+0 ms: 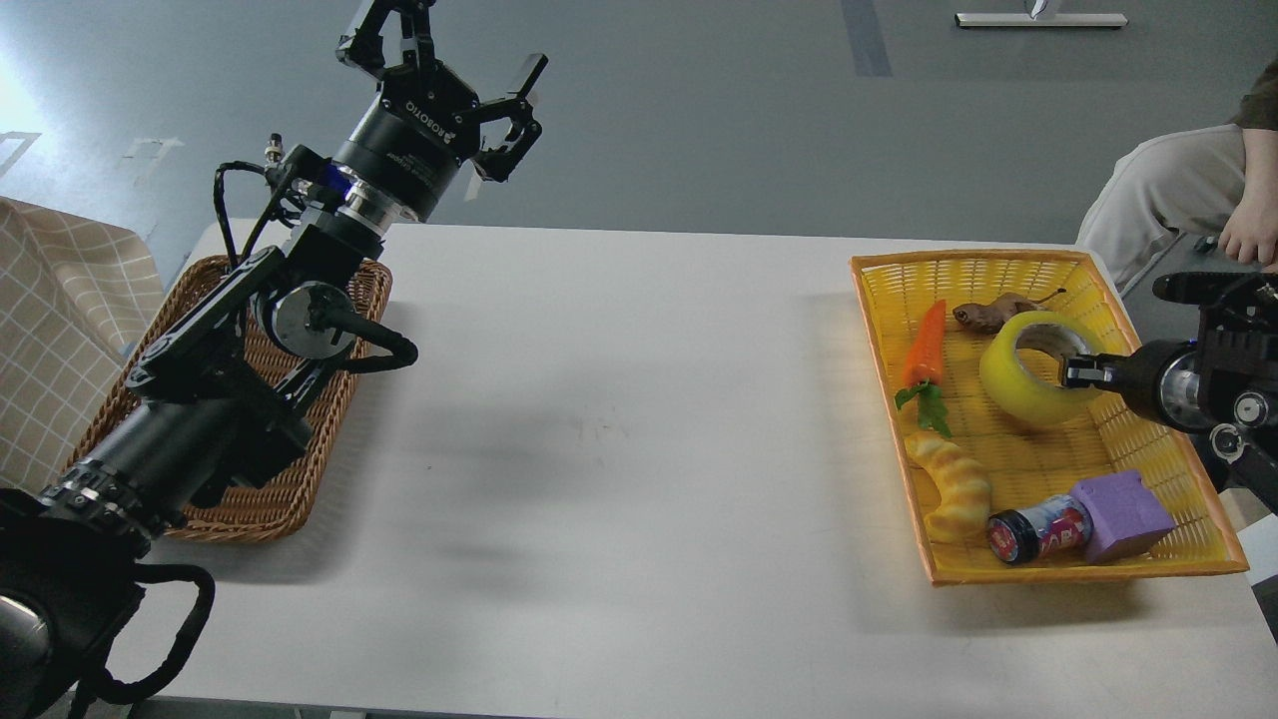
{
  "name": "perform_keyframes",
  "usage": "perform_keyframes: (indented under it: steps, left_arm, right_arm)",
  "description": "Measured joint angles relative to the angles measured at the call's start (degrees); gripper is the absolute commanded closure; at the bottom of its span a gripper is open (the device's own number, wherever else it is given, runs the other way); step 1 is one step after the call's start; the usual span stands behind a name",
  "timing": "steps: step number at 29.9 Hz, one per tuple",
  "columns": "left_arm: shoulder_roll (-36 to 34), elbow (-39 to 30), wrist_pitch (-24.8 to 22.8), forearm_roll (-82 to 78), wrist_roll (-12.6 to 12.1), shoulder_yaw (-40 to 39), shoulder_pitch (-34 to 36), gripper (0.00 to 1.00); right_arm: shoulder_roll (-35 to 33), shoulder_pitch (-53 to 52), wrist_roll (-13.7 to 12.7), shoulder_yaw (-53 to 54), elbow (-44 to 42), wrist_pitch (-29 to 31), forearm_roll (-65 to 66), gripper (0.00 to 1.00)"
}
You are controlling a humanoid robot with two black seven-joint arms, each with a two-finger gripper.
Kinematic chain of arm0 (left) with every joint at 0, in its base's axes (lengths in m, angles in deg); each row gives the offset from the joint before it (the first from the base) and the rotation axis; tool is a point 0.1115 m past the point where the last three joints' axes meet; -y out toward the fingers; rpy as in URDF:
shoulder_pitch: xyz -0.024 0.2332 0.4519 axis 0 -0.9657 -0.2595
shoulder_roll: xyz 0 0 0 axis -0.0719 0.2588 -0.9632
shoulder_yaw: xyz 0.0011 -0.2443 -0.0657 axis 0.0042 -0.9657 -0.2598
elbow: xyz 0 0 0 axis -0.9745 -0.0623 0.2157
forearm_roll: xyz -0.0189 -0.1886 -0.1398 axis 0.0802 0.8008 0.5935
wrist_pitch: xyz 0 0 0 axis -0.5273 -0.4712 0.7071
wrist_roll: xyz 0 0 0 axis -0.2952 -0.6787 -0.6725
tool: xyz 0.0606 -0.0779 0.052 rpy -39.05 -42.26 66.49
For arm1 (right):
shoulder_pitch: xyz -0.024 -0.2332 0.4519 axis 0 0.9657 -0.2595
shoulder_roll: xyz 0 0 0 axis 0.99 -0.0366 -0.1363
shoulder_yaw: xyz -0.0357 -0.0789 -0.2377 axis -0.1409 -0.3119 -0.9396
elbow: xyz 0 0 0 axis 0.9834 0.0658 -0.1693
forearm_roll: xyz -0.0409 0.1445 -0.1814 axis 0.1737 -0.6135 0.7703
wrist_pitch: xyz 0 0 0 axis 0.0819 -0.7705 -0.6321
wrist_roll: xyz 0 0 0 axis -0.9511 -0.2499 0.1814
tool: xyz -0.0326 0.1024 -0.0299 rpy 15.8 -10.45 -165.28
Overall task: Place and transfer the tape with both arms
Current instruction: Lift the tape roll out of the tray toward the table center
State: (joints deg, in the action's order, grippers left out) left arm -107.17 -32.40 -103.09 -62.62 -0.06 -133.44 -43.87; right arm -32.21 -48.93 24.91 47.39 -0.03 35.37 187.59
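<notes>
Nearest is the left arm, its left claw [449, 75] raised with fingers spread wide, holding nothing. At the yellow basket [1163, 469] the right claw [1073, 372] reaches into the tape [1033, 384] core; its grip I cannot tell. Good practice: clamp the wall firmly, lift straight, avoid the carrot [927, 350].

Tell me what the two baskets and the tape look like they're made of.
Left basket: woven wicker or rattan by the look, matte brown coiled strands. Right basket: likely woven bamboo or wicker, glossy yellow lattice with a stiff orange rim. Tape: translucent yellow plastic film, smooth and shiny, wound on a grey-white core, perhaps cardboard.
</notes>
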Motion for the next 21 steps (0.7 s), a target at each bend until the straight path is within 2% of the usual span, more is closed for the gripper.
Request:
perform_keyframes:
  steps: [13, 21]
  left_arm:
    - [-0.1, 0.0, 0.0, 0.0, 0.0, 0.0, 0.0, 0.02]
    - [0.0, 0.0, 0.0, 0.0, 0.0, 0.0, 0.0, 0.02]
  right_arm:
    - [-2.6, -5.2, 0.1, 2.9, 10.1, 0.0, -1.4, 1.0]
    - [0.5, -8.9, 0.0, 2.9, 10.8, 0.0, -1.8, 1.0]
